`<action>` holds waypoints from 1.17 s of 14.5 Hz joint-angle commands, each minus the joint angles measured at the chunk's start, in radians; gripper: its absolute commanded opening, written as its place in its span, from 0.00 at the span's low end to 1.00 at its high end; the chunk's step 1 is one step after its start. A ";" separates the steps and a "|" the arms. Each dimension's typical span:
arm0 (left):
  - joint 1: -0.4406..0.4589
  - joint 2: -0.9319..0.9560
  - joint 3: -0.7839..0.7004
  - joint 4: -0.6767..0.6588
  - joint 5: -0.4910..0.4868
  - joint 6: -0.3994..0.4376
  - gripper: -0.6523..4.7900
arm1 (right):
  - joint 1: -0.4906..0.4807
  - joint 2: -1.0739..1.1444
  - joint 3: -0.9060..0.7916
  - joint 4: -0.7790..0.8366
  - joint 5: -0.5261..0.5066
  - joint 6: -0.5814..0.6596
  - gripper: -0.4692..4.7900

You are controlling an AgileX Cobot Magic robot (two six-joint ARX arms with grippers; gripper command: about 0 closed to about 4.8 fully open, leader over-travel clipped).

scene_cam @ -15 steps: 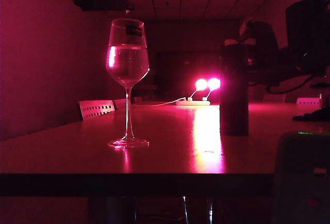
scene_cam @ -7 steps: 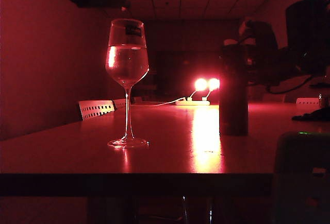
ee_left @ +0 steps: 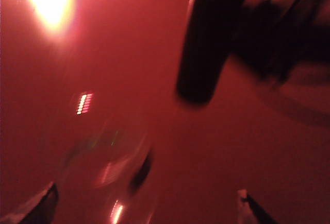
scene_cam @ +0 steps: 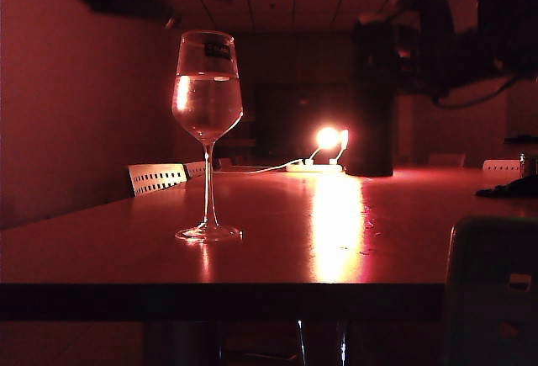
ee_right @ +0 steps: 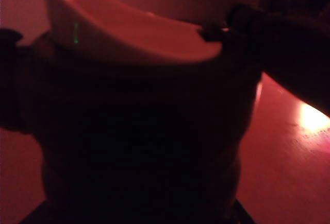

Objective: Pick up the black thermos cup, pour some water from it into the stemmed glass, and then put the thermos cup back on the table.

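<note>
My right tool (scene_cam: 395, 46) grips the thermos (scene_cam: 371, 97), lifted clear of the counter (scene_cam: 277, 240), right of the wine glass (scene_cam: 208, 130). Left tool (ee_left: 147, 206) spread wide above the glass.

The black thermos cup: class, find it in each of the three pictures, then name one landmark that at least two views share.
Exterior view: black thermos cup right of centre, lifted clear of the table.
Left wrist view: dark blurred cylinder near the upper edge.
Right wrist view: fills the frame, pale spout on top, held in the right pincer.
Shared landmark: the stemmed glass, also blurred in the left wrist view.
</note>
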 commanded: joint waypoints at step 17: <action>-0.002 -0.216 0.008 -0.283 -0.192 -0.026 1.00 | 0.230 -0.180 0.249 -0.387 0.106 -0.476 0.44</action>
